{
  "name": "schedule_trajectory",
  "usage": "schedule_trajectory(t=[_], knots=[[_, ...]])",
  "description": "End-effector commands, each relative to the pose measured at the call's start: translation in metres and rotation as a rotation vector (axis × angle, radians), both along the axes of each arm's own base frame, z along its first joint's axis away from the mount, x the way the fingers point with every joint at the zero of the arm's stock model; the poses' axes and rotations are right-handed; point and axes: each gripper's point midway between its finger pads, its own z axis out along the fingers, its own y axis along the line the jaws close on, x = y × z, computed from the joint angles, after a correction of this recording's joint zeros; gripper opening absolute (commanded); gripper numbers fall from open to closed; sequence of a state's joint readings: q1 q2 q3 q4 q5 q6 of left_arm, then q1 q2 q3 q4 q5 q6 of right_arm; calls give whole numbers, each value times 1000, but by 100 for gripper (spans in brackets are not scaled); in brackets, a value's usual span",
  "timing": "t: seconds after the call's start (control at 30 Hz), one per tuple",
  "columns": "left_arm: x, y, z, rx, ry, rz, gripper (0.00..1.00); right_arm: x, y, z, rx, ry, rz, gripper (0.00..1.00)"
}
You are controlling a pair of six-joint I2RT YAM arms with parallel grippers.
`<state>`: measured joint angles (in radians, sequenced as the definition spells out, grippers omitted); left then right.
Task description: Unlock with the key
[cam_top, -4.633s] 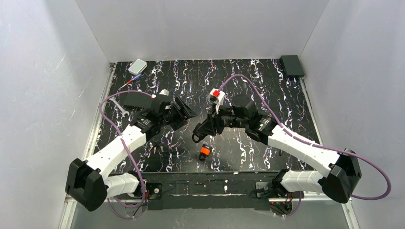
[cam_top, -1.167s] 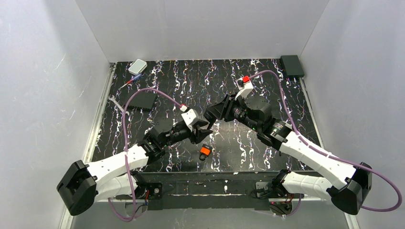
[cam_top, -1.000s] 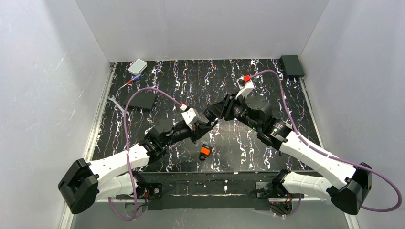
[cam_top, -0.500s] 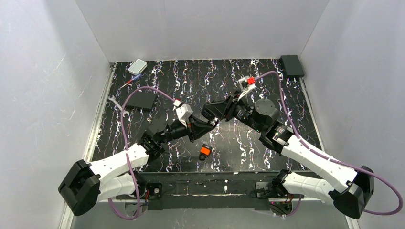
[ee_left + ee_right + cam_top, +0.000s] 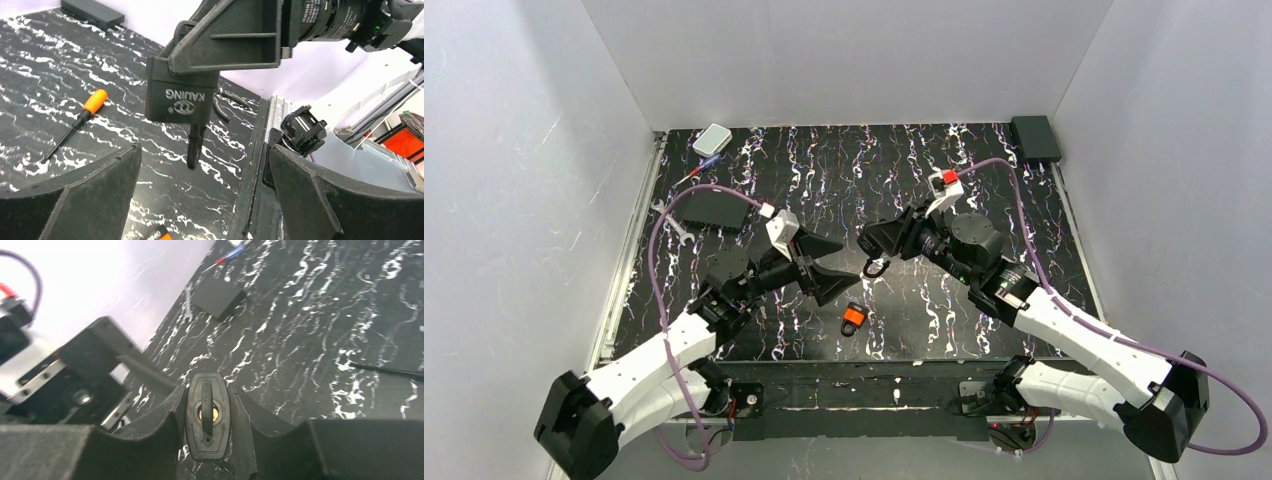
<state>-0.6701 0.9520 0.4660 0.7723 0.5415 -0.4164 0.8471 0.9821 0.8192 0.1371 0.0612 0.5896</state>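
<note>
One key [image 5: 195,145] — ahead of left end effector [image 5: 844,270].

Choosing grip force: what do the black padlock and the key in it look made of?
The black padlock: matte black shell, no metallic shine, likely plastic cover or painted metal. The key: matte black head, probably plastic; its blade hidden inside the lock.

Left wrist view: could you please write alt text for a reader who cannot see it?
The right gripper holds a black padlock with the key stuck in its underside, centred between the wide-open, empty fingers of the left gripper. An orange-handled screwdriver lies on the black marbled table at left.
</note>
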Motion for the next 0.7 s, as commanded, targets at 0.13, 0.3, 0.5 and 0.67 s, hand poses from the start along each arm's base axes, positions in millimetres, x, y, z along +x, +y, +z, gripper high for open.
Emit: schedule_trajectory(t=[0.13,0.3,0.5,0.67], knots=[[3,62,-12,354,183,273,98,42,-16,-22,134,84,-135,1],[18,135,-30,745,256,562,98,69,-3,-52,201,157,-101,1],[39,154,-73,851,311,703,98,112,8,-80,300,248,-109,1],[46,169,-83,910,343,782,98,146,20,-108,414,358,-128,1]])
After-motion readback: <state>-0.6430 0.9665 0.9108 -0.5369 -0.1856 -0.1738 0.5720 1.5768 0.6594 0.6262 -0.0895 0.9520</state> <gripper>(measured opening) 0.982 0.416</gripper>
